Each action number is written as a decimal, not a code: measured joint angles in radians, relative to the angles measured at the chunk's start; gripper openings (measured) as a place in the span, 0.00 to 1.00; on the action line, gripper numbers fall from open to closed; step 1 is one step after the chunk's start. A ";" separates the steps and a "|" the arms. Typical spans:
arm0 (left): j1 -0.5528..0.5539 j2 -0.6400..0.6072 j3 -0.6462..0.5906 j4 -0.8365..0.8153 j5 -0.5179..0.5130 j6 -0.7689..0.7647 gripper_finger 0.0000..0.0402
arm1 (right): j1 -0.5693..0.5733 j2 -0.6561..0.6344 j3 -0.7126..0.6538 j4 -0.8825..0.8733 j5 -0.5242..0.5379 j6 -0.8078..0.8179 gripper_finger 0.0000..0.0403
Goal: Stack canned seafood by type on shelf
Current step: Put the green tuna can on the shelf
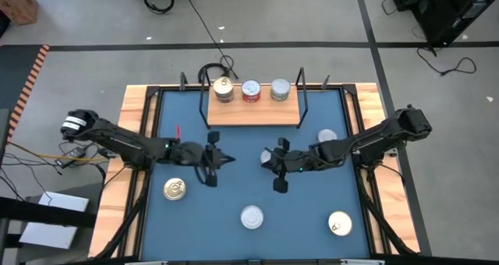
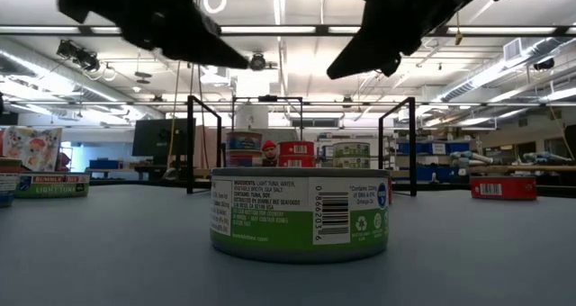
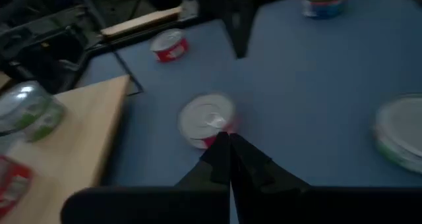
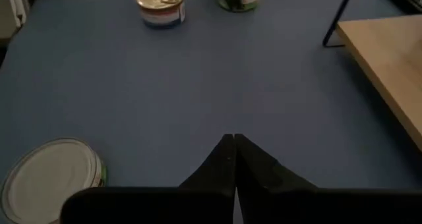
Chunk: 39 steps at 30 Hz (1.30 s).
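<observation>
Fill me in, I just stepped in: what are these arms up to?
Sorting tins onto the shelf, where three stacks stand already. Five tins are on the blue table, including a gold-lidded one and a silver-lidded one. The left gripper and right gripper hover mid-table, both shut and empty.
</observation>
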 joint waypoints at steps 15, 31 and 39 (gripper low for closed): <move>-0.138 0.028 -0.096 0.270 0.024 -0.079 0.01 | 0.030 0.032 0.005 -0.047 0.018 0.000 0.21; -0.139 0.020 -0.292 0.586 0.083 -0.158 0.01 | 0.030 0.032 0.023 -0.070 0.011 0.025 0.29; -0.139 0.002 -0.291 0.572 0.087 -0.155 0.01 | 0.044 0.104 0.122 -0.143 -0.014 0.024 0.29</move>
